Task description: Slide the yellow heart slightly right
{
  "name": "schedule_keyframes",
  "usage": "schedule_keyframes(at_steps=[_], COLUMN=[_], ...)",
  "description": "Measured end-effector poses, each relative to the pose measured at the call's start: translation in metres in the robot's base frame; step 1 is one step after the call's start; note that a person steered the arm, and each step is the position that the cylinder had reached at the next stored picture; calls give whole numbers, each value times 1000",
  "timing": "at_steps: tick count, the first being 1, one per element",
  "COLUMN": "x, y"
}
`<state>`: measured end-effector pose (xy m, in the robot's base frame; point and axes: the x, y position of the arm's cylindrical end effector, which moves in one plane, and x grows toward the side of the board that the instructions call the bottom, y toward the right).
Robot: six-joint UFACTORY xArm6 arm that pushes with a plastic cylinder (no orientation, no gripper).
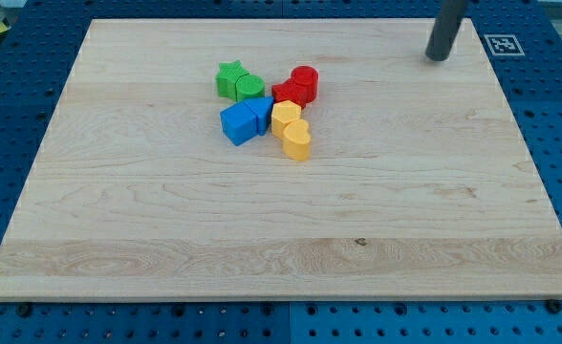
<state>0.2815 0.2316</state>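
The yellow heart (297,139) lies on the wooden board (281,239), at the lower right of a cluster of blocks near the board's upper middle. It touches a yellow hexagon (285,116) just above it. My tip (438,56) stands on the board near its top right corner, far to the right of and above the heart, apart from every block.
The cluster also holds a blue cube (236,124) and a second blue block (260,114) left of the yellow ones, a green star (229,78) and green cylinder (250,87) above, and a red star (287,93) and red cylinder (305,82). A marker tag (501,44) lies off the board's top right corner.
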Motion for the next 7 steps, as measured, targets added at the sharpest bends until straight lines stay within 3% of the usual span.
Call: schedule_keyframes(at_steps=[2,5,6,7], x=[67,214,247,248], y=[-15,-94,-133,-182])
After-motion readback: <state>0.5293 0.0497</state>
